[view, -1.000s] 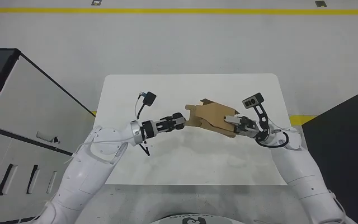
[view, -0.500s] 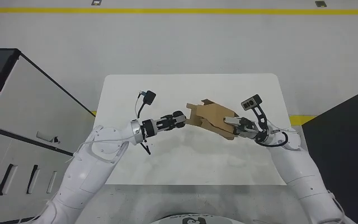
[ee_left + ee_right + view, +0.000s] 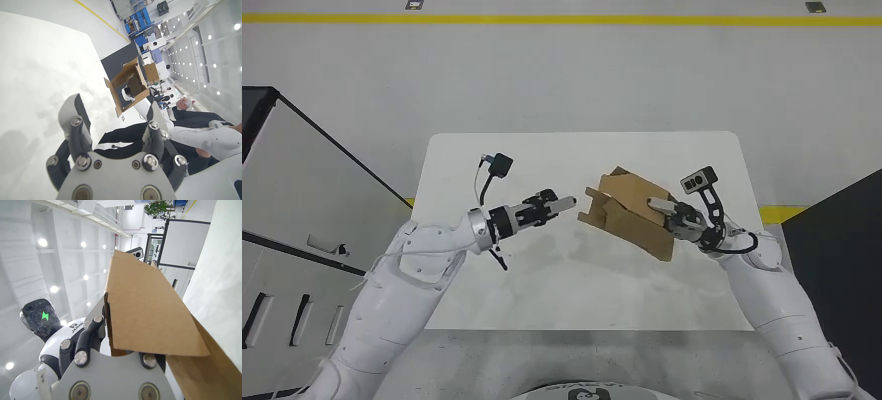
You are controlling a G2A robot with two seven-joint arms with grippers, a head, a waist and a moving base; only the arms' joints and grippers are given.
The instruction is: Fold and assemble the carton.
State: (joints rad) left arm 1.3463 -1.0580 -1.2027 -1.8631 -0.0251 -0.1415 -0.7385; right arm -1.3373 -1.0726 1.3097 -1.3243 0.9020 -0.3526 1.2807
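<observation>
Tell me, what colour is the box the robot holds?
Plain brown cardboard; the carton shows best in the right wrist view.

left pincer (image 3: 566, 203) — spread apart, arm stretched inward | right pincer (image 3: 656, 205) — clamped on carton (image 3: 635, 216), elbow bent

The carton (image 3: 630, 212) is over the right half of the bench (image 3: 572, 290), tilted, with its open mouth turned to the left; I cannot tell whether it touches the bench. My right jaws grip it from the right, clamped on a wall at that end. My left jaws are over the bench's middle, left of the mouth, spread and clear of the carton.
</observation>
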